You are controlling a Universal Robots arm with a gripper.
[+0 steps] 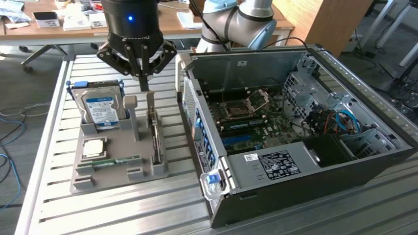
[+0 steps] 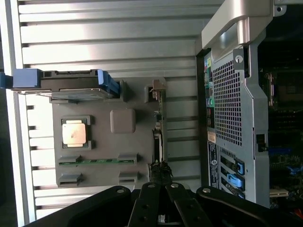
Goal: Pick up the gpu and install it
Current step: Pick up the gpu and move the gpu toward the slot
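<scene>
The gpu [image 1: 155, 133] stands on its edge in a slot along the side of the grey holder tray [image 1: 116, 172] nearest the computer case, its silver bracket pointing up at the far end. My gripper [image 1: 144, 87] is right above that far end, fingers drawn together above the card's upper edge. In the wrist view the gpu [image 2: 158, 135] shows edge-on as a thin strip, and my gripper [image 2: 161, 172] closes in a narrow V above its near end. The card still sits in the tray [image 2: 102, 153].
The tray also holds a hard drive [image 1: 101, 107] standing upright, a CPU [image 1: 95, 147] and a RAM stick [image 1: 114, 161]. The open computer case [image 1: 365, 161] lies at the exterior view's right, motherboard [image 1: 251, 122] exposed. All rests on a slatted metal table [image 1: 130, 210].
</scene>
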